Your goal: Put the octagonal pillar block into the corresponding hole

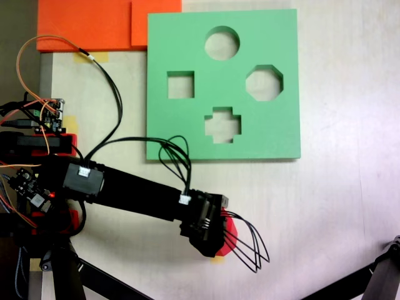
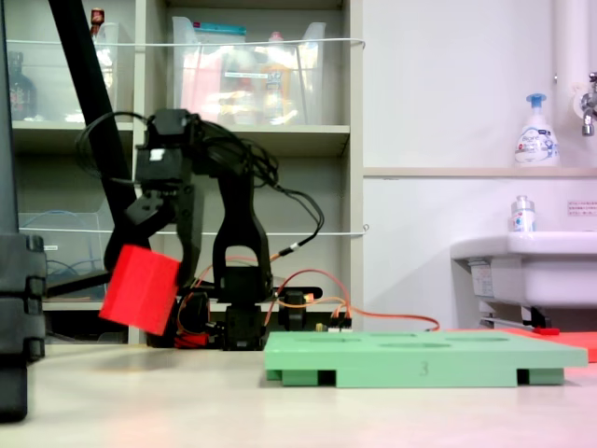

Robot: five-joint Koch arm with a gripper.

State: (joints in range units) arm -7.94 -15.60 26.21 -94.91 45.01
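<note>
The octagonal pillar block (image 2: 140, 289) is being held clamped, tilted, in the gripper (image 2: 149, 271) above the table; it should be levelled and carried toward 1 o'clock to the corresponding hole (image 1: 264, 82).

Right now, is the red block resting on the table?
No. In a fixed view the red block hangs tilted in the gripper, clear of the table.

red octagonal pillar block (image 2: 140, 289) tilted, airborne; octagonal hole (image 1: 264, 82) empty.
</note>
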